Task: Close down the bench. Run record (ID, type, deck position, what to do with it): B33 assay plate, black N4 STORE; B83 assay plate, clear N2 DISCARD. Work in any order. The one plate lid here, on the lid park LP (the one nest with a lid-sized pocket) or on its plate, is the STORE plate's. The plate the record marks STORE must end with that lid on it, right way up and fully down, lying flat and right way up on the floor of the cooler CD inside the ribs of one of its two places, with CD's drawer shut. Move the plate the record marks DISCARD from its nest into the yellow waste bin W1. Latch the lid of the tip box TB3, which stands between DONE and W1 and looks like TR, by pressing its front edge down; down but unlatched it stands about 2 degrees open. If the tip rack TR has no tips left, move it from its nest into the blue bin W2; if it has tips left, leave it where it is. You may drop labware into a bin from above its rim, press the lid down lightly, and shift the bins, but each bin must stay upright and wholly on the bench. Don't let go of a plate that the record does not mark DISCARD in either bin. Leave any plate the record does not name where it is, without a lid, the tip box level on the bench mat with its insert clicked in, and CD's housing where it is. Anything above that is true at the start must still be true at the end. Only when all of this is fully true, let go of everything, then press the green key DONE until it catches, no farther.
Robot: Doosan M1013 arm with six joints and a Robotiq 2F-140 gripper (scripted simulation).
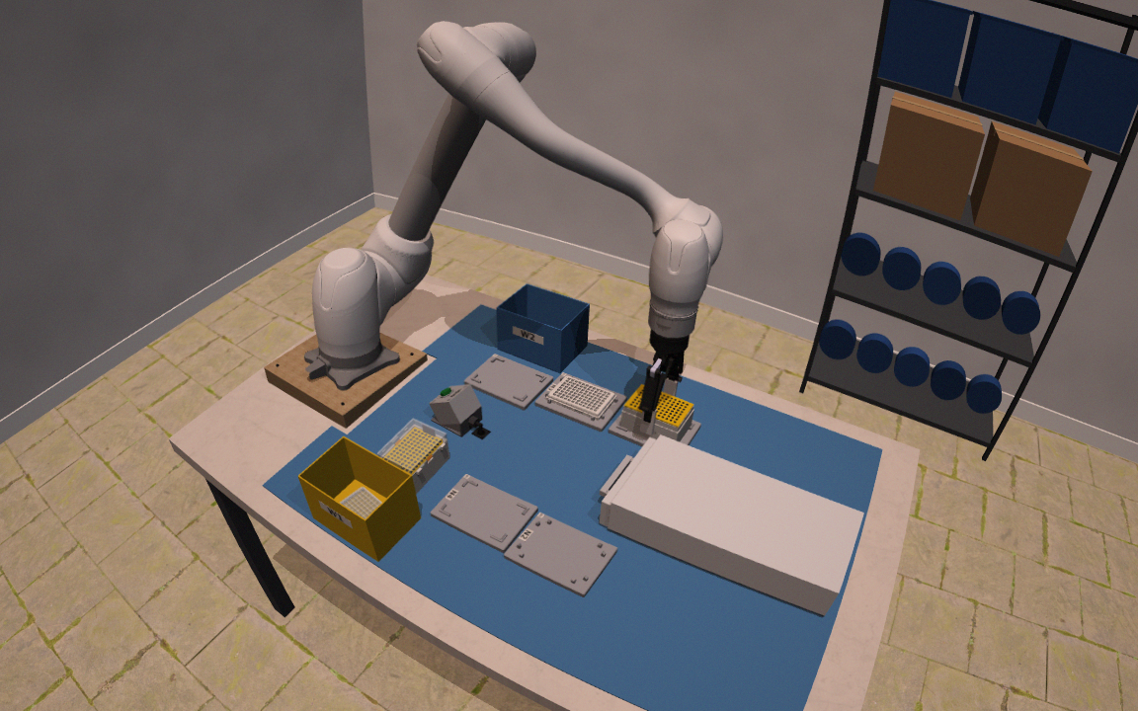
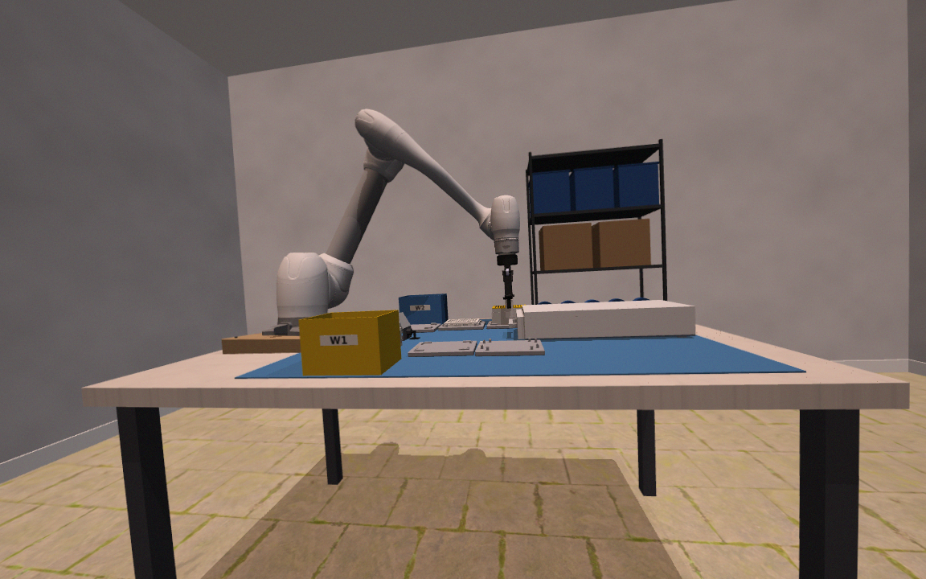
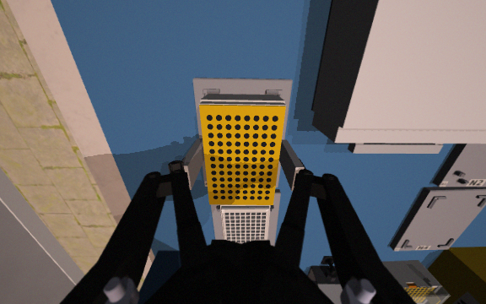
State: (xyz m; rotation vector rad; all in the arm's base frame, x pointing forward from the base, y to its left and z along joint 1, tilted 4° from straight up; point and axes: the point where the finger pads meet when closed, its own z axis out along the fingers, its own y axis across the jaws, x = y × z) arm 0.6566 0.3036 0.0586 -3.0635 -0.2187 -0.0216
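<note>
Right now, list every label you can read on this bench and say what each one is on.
"W1": white label on the yellow bin.
"W2": label on the blue bin.
"N2": tag on a grey nest plate, wrist view.
Tags on the two front nests in the top view, and on the nearer nest in the wrist view: too small to read.

Readable labels on the worktop

"W1" is printed on the yellow bin (image 2: 348,342) at the near left, "W2" on the blue bin (image 2: 423,308) farther back, and "N2" is read on a grey nest plate (image 3: 475,166) in the wrist view.
</note>
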